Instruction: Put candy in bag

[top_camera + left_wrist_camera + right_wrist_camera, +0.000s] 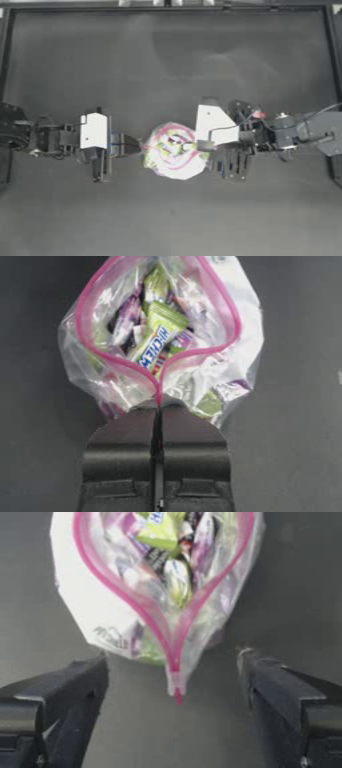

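- The bag [175,151] lies at the middle of the dark table [167,65], between the two arms, its pink seal strip [87,326] pulled into an open loop — the mouth gapes.
- The left gripper [158,406] comes in from the left; its jaws are pressed together on the pinched end of the seal strip, clamping the bag's rim.
- Through the mouth, in the left wrist view, wrapped sweets show inside — a green wrapper [155,336] with printed letters on top, purple and white ones around it.
- The right gripper [175,677] sits at the bag's opposite end, jaws spread wide apart on either side of the strip's pointed tip, touching nothing.
- The tiny red candy cannot be picked out in any view.
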